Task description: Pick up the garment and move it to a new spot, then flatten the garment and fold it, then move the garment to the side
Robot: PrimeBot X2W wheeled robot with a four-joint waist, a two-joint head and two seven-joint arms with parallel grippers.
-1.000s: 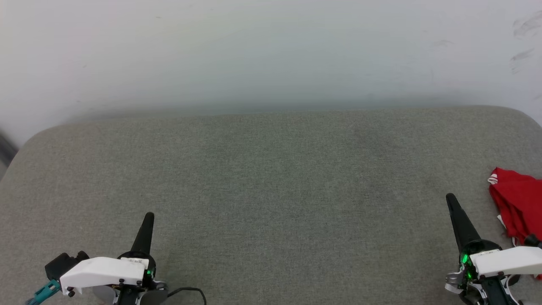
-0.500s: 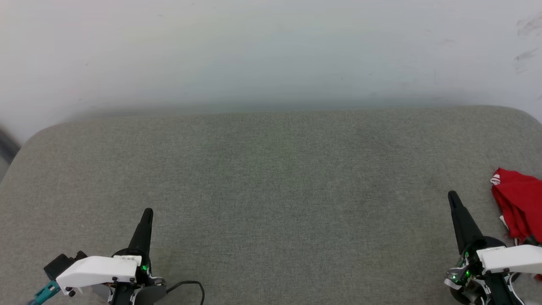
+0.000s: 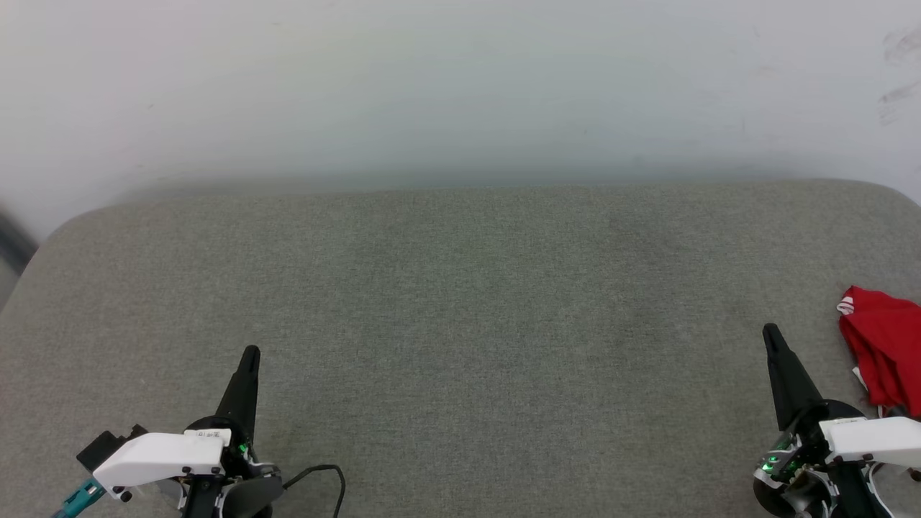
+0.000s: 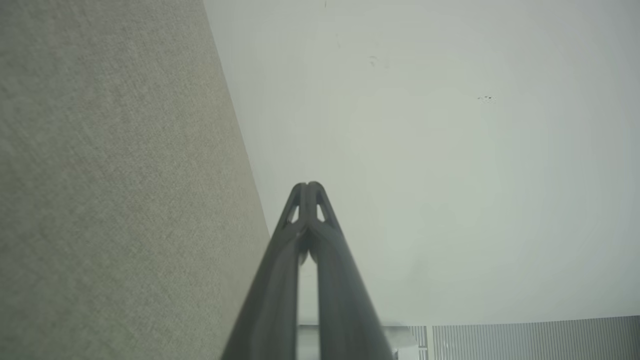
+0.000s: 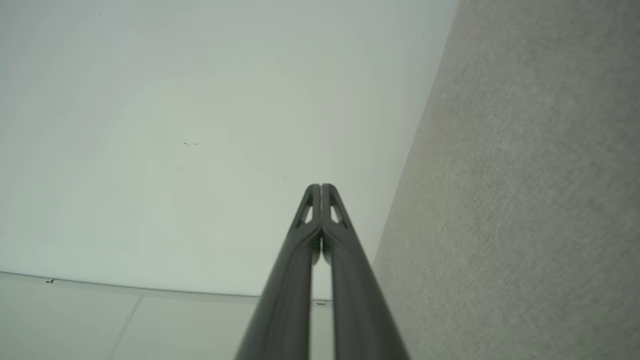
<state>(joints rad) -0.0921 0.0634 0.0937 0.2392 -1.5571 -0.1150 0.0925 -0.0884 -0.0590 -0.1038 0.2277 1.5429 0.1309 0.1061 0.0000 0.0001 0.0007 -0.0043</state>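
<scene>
At the near edge of a grey padded surface, the left gripper and right gripper sit well apart, each with its fingers pressed together on nothing. The wrist views show the tips meeting, and the head view shows the garment. Near the right gripper, at the surface's right side, the red jersey lies bunched and cut off by the frame. It could be awaiting pickup or already set aside; whether it is folded cannot be told. A white wall rises beyond.
</scene>
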